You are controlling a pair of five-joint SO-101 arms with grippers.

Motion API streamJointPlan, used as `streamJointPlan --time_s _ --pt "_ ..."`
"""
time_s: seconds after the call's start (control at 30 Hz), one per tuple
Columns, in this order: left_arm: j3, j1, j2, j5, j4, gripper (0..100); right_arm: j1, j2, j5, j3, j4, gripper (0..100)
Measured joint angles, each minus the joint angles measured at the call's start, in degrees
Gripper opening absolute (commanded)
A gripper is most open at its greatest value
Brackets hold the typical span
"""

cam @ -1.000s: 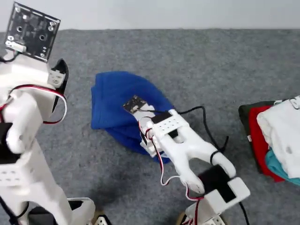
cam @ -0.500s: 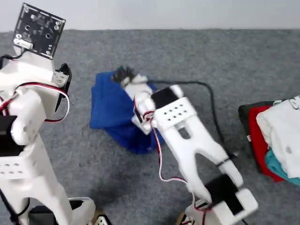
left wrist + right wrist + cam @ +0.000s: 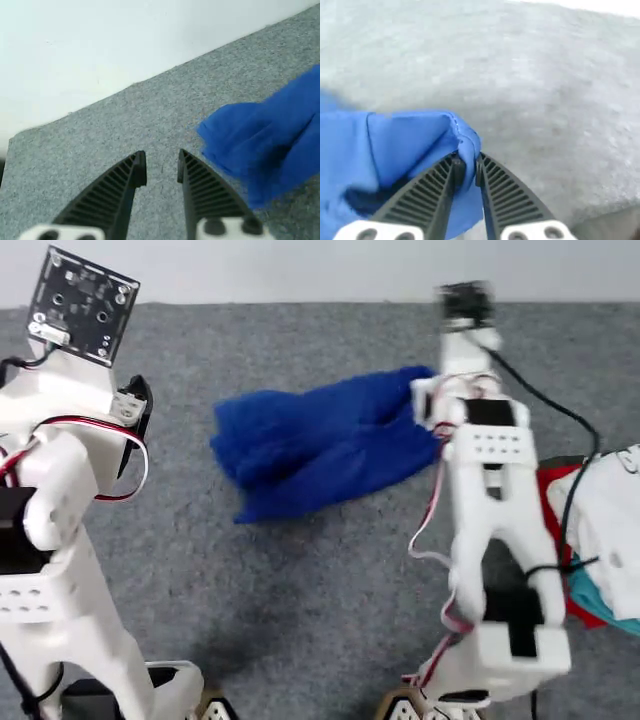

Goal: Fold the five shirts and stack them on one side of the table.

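We see the right pincer point(image 3: 468, 166) clamped on the blue shirt point(image 3: 320, 445), the left pincer point(image 3: 161, 167) slightly parted above the worktop point(image 3: 70, 145).

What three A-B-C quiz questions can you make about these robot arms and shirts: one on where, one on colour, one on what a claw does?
1. Where is the pile of shirts?
A. at the right edge of the high view
B. beneath the left arm
C. in the middle of the table

2. What colour is the shirt lying apart from the pile?
A. red
B. blue
C. white

3. What is the right gripper doing?
A. hanging open
B. pinching that shirt's edge
C. gripping the pile

Answers:
1 A: it lies there, partly cut off by the edge.
2 B: it is plain blue.
3 B: the right wrist view shows blue cloth between its shut fingers.
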Motion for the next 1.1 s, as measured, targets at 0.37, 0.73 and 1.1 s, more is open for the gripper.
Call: streamJointPlan --time_s 0.37,0.73,1.1 --pt "0.0 0.9 0.0 0.0 0.0 11 11.0 20.7 -12.5 -13.1 6.1 20.3" --pt "9.6 6.3 0.0 0.0 -2.2 11 -3.5 19.8 -6.1 -48.0 52.5 24.9" --pt "9.6 0.4 0.0 0.0 -5.1 11 -39.9 21.5 4.0 -42.5 58.7 24.9"
